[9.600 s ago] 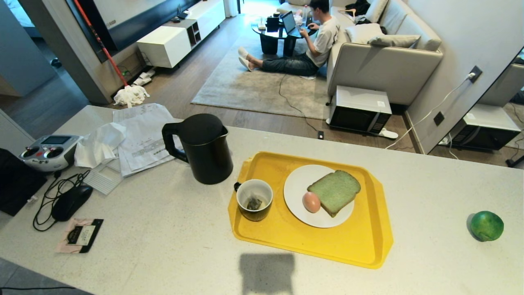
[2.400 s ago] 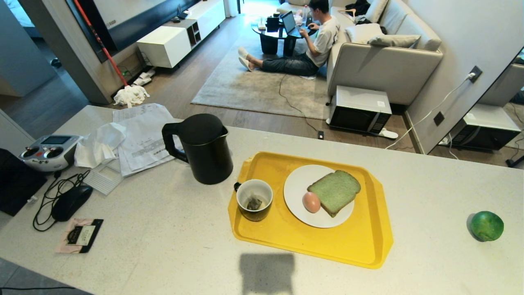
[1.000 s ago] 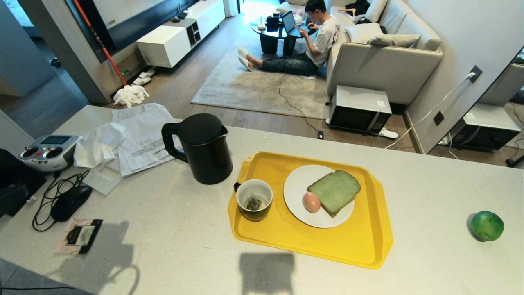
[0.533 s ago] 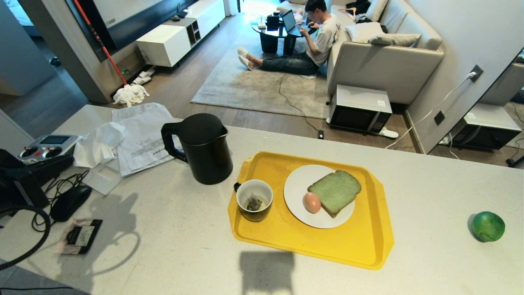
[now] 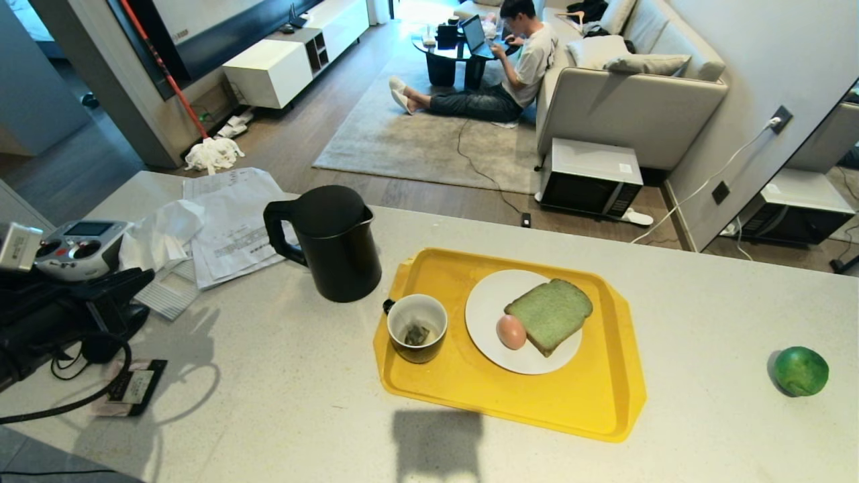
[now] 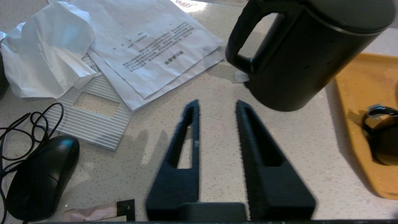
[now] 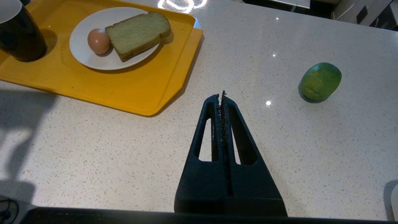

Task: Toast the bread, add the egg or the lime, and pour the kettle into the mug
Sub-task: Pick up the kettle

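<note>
The black kettle (image 5: 335,245) stands on the counter left of the yellow tray (image 5: 584,402), handle (image 6: 241,46) turned to the left. On the tray, the dark mug (image 5: 417,327) holds a tea bag. A white plate (image 5: 490,295) carries the pale green bread (image 5: 550,314) with the egg (image 5: 511,331) against it. The lime (image 5: 800,370) lies alone at the far right. My left gripper (image 6: 216,105) is open and empty, well above the counter, a short way short of the kettle's handle. My right gripper (image 7: 221,95) is shut and empty, between tray and lime (image 7: 320,81).
Papers (image 5: 231,221), crumpled tissue (image 5: 161,235), a remote controller (image 5: 77,248), a black mouse (image 6: 40,177) with its cable and a small packet (image 5: 131,389) crowd the counter's left end. Beyond the far edge, a person (image 5: 517,64) sits on the floor near a microwave (image 5: 589,180).
My left arm has come into the head view from the left edge and swung towards the kettle, and its jaws have opened. Everything on the counter stays put.
</note>
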Available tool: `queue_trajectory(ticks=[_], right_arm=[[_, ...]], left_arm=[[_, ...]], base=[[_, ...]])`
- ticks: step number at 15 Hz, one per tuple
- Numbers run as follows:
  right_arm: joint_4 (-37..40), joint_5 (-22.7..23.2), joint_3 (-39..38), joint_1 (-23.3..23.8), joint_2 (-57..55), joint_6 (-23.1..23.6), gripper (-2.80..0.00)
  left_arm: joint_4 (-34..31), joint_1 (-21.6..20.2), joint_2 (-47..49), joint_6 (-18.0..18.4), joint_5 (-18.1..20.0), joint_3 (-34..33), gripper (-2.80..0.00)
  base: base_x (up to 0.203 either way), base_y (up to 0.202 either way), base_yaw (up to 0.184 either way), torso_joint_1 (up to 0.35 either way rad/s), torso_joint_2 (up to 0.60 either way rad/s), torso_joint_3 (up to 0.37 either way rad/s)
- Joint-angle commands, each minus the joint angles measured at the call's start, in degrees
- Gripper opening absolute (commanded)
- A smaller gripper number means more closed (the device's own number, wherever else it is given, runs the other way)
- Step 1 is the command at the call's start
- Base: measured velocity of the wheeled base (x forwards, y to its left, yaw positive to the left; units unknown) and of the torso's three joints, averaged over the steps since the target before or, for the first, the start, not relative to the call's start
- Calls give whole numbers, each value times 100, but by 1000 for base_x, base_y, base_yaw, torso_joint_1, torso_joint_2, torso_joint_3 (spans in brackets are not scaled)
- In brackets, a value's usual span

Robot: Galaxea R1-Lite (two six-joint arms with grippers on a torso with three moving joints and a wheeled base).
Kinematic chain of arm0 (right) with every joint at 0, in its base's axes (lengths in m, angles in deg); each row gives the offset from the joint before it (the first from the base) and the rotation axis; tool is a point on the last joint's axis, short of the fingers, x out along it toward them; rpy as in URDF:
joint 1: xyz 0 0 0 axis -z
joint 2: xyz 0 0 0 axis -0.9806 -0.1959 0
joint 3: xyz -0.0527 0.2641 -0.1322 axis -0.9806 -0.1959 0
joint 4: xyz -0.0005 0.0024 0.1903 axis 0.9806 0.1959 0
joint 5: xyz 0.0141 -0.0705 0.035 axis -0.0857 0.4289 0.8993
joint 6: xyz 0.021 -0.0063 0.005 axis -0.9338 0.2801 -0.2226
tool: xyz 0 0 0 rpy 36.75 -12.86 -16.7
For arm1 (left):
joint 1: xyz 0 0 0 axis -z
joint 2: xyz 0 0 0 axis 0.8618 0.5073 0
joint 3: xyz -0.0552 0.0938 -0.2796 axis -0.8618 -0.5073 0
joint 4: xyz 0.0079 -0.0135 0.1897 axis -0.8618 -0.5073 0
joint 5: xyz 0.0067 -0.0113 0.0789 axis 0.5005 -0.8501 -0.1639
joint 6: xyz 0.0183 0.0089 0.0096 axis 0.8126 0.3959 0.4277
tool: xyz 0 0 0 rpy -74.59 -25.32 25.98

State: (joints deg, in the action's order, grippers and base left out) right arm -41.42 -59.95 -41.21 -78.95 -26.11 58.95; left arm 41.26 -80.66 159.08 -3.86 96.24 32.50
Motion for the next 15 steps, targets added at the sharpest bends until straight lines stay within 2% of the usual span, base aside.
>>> queue_trajectory(ticks=[1, 4, 8, 10, 13, 15], right_arm=[[0, 1, -9, -2, -4, 0, -280], [0, 1, -9, -2, -4, 0, -280], [0, 1, -9, -2, -4, 0, -280], [0, 1, -9, -2, -4, 0, -280], [0, 1, -9, -2, -4, 0, -280], [0, 1, -9, -2, -4, 0, -280]], left_arm=[[256, -29, 566, 83, 15, 38, 0], [463, -15, 1084, 331, 38, 390, 0], [488, 228, 1760, 643, 133, 1358, 0], [469, 454, 2178, 709, 129, 1878, 0], [448, 904, 2576, 750, 90, 2209, 0], [450, 1005, 2807, 789, 61, 2519, 0]], base=[[0, 0, 0, 0, 0, 0], [0, 0, 0, 0, 0, 0], [0, 0, 0, 0, 0, 0], [0, 0, 0, 0, 0, 0], [0, 0, 0, 0, 0, 0], [0, 0, 0, 0, 0, 0]])
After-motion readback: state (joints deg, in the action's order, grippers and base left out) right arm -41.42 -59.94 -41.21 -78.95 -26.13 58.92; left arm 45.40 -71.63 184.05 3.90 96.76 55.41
